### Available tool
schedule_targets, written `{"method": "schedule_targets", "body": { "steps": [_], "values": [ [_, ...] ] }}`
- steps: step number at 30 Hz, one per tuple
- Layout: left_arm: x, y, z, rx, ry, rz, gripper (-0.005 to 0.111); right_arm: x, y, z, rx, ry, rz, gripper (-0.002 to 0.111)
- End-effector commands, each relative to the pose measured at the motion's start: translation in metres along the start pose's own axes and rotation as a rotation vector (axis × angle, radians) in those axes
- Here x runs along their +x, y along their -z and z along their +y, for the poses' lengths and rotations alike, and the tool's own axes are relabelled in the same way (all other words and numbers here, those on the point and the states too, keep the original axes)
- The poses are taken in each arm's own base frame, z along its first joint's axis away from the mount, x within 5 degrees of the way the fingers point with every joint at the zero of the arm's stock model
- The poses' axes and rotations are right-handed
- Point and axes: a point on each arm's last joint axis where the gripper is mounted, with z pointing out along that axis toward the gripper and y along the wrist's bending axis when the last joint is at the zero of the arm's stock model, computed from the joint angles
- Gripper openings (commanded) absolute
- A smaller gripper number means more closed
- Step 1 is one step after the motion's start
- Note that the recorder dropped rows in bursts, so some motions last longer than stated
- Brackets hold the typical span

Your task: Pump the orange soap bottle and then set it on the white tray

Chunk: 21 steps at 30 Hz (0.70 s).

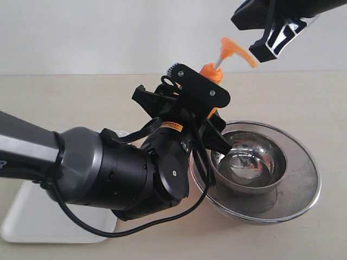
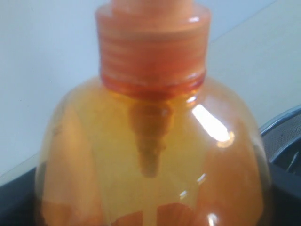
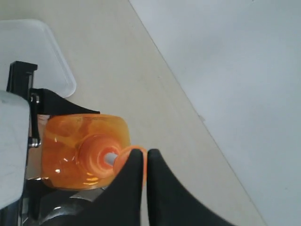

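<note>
- Orange soap bottle (image 1: 210, 72) sits mid-table, just left of the bowl, clamped around its body by the left gripper (image 1: 206, 108). That claw and its mount hide most of the bottle, so I can't see whether the base touches the table.
- The orange soap bottle's long axis is tilted, not upright. The neck leans up and to the right, with the white stem and the pump head (image 1: 236, 51) as the highest point.
- The right gripper (image 1: 263, 53) comes in from the upper right with its two fingers pressed together and nothing between them. The tips are right at the pump head's spout end. From the wrist camera they sit directly over the head, though I can't quite tell whether they touch it.
- As I judge it, the press has to run along the slanted stem, down and to the left. A straight vertical push would likely slide off the spout.
- The white tray (image 1: 27, 222) lies at the near left, partly under the left arm and well apart from the bottle. The left arm already holds the bottle and is nearer, so the placing falls to it.
- The table (image 1: 303, 97) is a plain, pale, matte surface.
- A steel bowl (image 1: 246, 162) in a mesh strainer (image 1: 303, 189) crowds the right side, just beside the bottle.
- The wall behind is bare and white.
</note>
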Motion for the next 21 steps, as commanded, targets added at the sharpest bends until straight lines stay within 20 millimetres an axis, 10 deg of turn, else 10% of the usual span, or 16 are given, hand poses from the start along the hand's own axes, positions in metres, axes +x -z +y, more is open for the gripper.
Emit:
{"method": "schedule_targets", "body": {
  "steps": [1, 21],
  "values": [
    [-0.002, 0.000, 0.000, 0.003, -0.008, -0.007, 0.005, 0.003, -0.018, -0.003, -0.010, 0.001, 0.007, 0.000],
    [-0.002, 0.000, 0.000, 0.003, -0.008, -0.007, 0.005, 0.007, -0.028, -0.001, -0.042, -0.029, 0.026, 0.000]
  ]
}}
